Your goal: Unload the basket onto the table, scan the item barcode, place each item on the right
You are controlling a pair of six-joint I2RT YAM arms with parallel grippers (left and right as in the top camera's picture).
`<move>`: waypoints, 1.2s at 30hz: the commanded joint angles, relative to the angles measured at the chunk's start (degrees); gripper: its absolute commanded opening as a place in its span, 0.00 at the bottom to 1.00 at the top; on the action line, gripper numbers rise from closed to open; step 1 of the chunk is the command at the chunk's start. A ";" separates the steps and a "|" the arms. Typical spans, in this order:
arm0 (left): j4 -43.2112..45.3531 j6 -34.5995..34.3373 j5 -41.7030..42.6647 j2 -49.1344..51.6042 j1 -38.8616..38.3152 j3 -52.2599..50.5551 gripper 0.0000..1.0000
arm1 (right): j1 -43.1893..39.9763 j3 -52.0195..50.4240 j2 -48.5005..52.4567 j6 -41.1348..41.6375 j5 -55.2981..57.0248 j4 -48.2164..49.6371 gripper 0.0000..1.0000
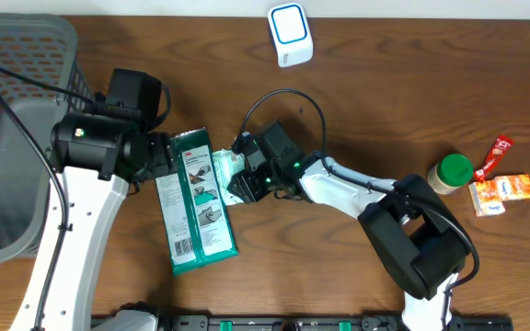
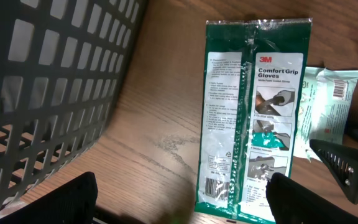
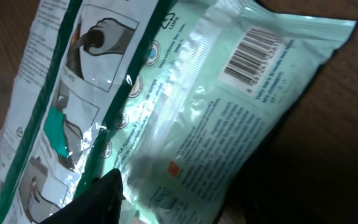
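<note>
overhead, item: I see the pale green packet flat on the table, mid-scene, its left side against the gloves pack.
overhead, right claw: my right claw sits over the packet's right end and hides most of it. I cannot tell its grip from here.
overhead, left claw: my left claw is at the far left edge of the gloves pack.
overhead, surroundings: grey basket on the left; white scanner at the far edge; green-lidded jar, red sachet and orange box grouped well apart on the right.
left wrist, left claw: released, fingers spread wide, with the gloves pack's nearest end between them and nothing gripped.
left wrist, in the way: the gloves pack's edge lies over the packet's left side, and the basket wall fills the left.
right wrist, item: the packet fills the view, its barcode face up near the far right corner.
right wrist, right claw: two dark fingers show, at the near edge. I cannot tell whether the claw is clenched or released.
</note>
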 commanded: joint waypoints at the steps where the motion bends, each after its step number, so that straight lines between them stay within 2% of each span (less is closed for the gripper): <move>1: -0.17 0.11 -0.74 -0.04 0.13 0.24 0.88 | 0.31 -0.46 0.79 0.83 4.94 -0.92 0.56; 8: -0.17 0.13 -0.74 -0.04 0.13 0.24 0.88 | 0.59 -0.81 3.21 4.50 6.40 0.44 0.57; 12: -0.17 0.13 -0.76 -0.04 0.13 0.24 0.88 | 0.92 -0.81 3.72 4.63 6.40 0.57 0.52; 14: -0.17 0.11 -0.76 -0.04 0.13 0.24 0.88 | 1.05 -0.81 3.72 4.61 6.40 0.59 0.40; 15: -0.17 0.13 -0.76 -0.04 0.13 0.24 0.88 | 1.03 -0.81 3.72 4.61 6.40 0.59 0.27; 16: -0.17 0.11 -0.74 -0.04 0.13 0.22 0.88 | 0.96 -0.76 3.67 4.59 6.40 0.57 0.10; 17: -0.17 0.13 -0.76 -0.04 0.13 0.22 0.88 | 0.70 -0.68 3.32 4.59 6.38 0.44 0.01; 22: -0.17 0.13 -0.76 -0.04 0.13 0.22 0.88 | -2.51 -0.68 -2.62 2.84 6.16 -2.78 0.01; 28: -0.17 0.13 -0.74 -0.04 0.13 0.22 0.88 | -8.44 -0.68 -18.56 -11.67 11.67 -15.30 0.01; 31: -0.17 0.13 -0.76 -0.04 0.13 0.24 0.88 | -10.12 -0.68 -25.64 -17.88 21.77 -23.76 0.01; 32: -0.17 0.13 -0.74 -0.04 0.13 0.22 0.88 | -10.49 -0.70 -28.61 -19.71 30.77 -29.03 0.01; 36: -0.17 0.11 -0.76 -0.04 0.13 0.24 0.88 | -10.49 -0.70 -30.69 -20.11 48.57 -37.27 0.01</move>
